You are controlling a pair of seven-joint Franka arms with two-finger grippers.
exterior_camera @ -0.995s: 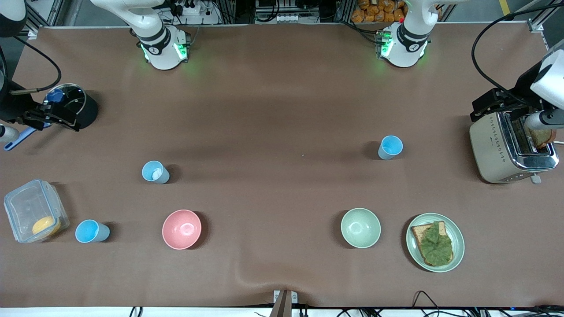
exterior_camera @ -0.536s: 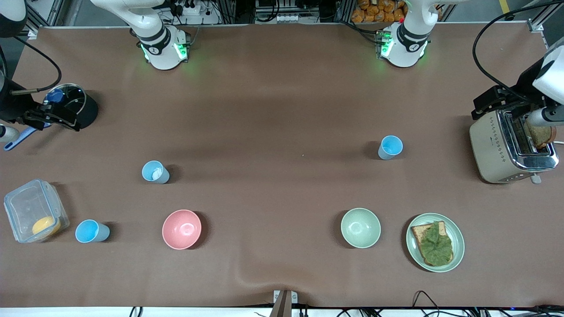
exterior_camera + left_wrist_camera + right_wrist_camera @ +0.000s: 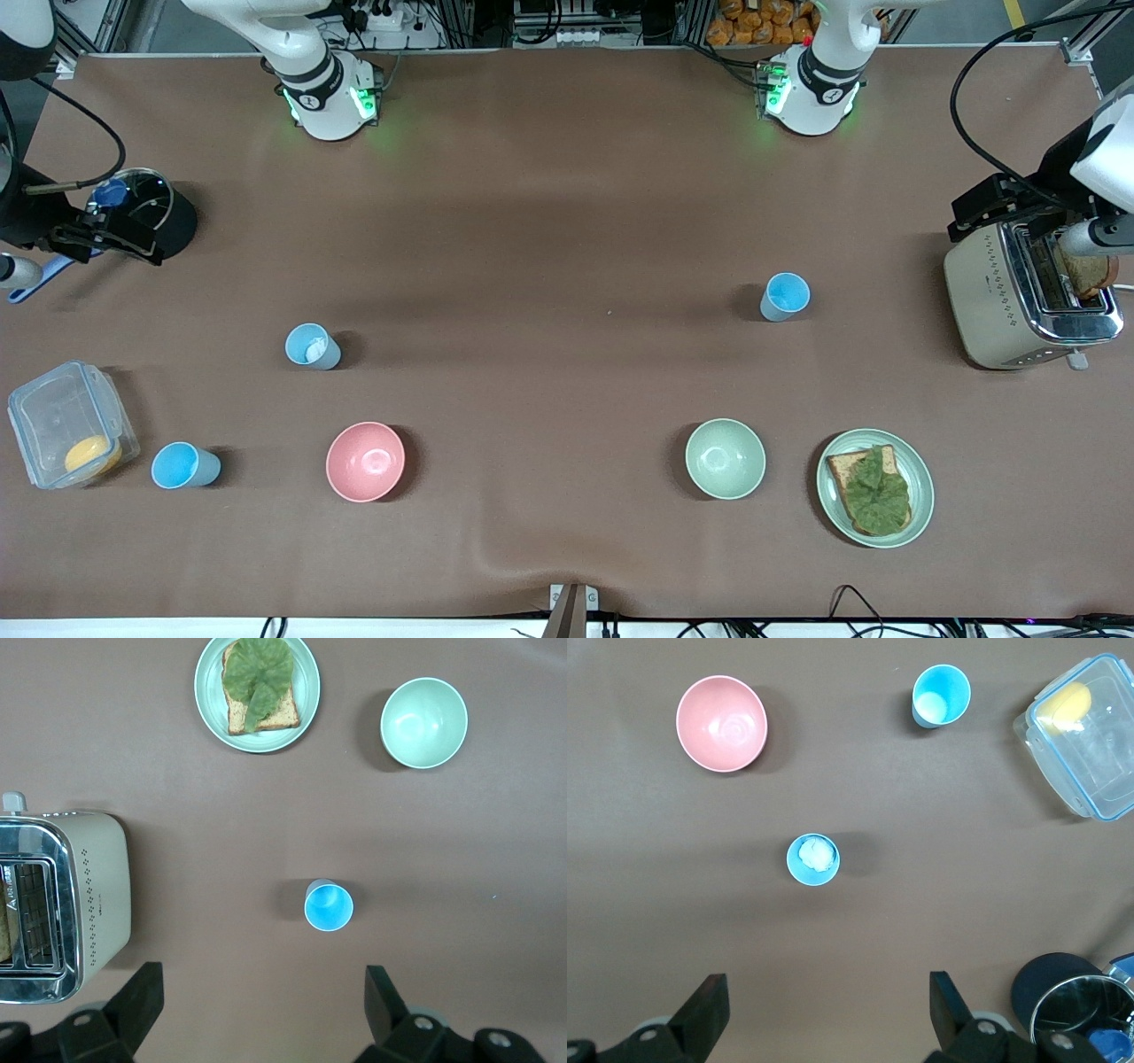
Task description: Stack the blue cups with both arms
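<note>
Three blue cups are standing upright and apart on the surface (image 3: 567, 195). Left gripper (image 3: 263, 1010) is hovering high with fingers (image 3: 142, 997) spread open, empty; one blue cup (image 3: 329, 905) is sitting below, between them. Right gripper (image 3: 828, 1014) is likewise hanging open above the cup with a white bit (image 3: 813, 858). The third cup (image 3: 182, 465) is sitting beside a clear container (image 3: 66, 434), nearer the front camera.
</note>
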